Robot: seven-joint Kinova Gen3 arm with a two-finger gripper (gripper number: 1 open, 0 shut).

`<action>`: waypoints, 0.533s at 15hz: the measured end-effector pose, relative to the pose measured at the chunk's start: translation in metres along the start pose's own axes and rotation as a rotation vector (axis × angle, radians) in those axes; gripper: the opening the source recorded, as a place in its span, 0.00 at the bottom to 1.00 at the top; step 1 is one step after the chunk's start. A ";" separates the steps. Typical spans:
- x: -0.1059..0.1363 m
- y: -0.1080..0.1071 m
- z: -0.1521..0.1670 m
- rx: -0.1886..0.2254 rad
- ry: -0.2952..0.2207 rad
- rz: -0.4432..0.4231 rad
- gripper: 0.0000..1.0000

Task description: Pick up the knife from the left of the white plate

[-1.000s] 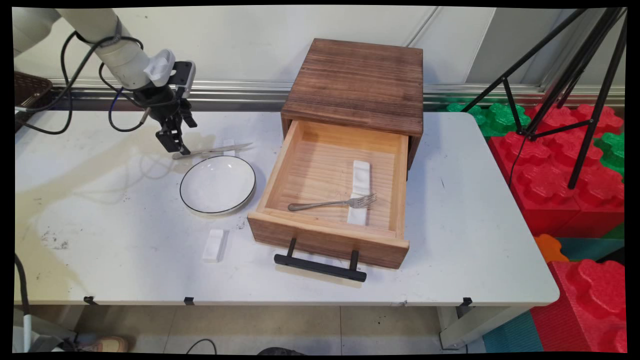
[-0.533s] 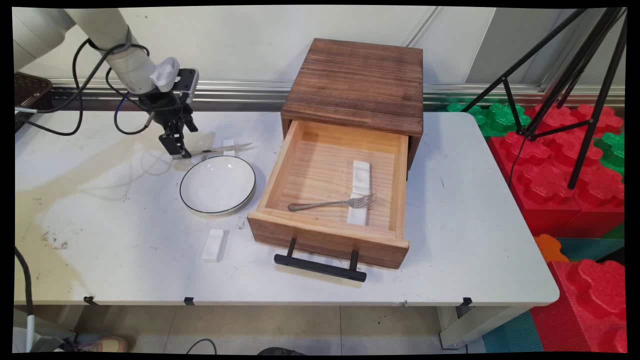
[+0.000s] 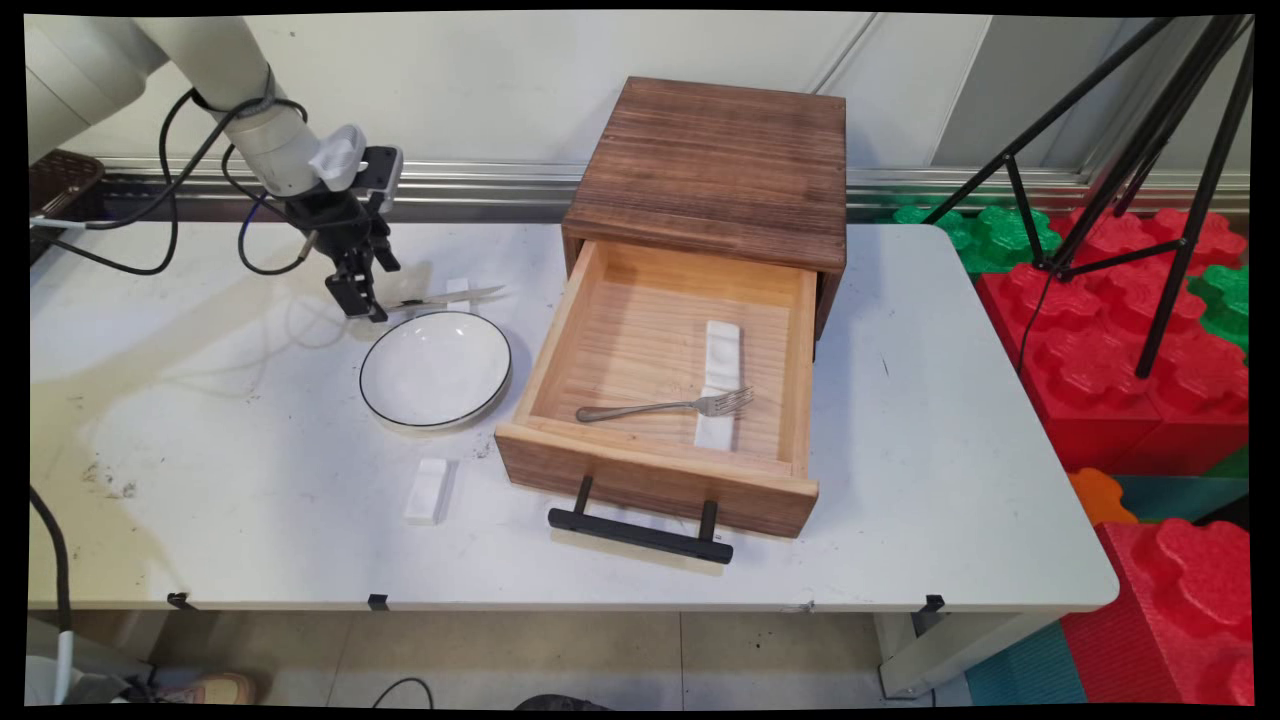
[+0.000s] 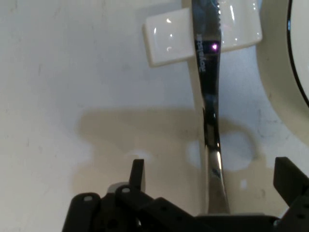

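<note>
Hovering over the handle end of a table knife (image 4: 208, 121), the gripper (image 3: 358, 300) stands with fingers spread apart.
The knife's handle lies between the two fingers (image 4: 137, 175), untouched; its blade rests across a white cutlery rest (image 4: 169, 38) just beside the white plate (image 3: 435, 368). Since a second ago the gripper has come down slightly toward the knife handle. It holds nothing.

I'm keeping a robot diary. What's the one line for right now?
gripper: open, either side of knife handle | knife: blade on white rest | plate: beside | drawer: open, fork inside
</note>
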 end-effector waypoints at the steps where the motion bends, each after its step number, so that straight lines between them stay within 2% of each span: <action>1: 0.000 -0.001 0.001 -0.001 0.004 -0.002 1.00; 6: 0.003 -0.003 0.009 -0.013 0.038 -0.021 1.00; 7: 0.004 -0.003 0.011 -0.014 0.045 -0.024 0.00; 8: 0.004 -0.004 0.011 -0.015 0.049 -0.027 0.00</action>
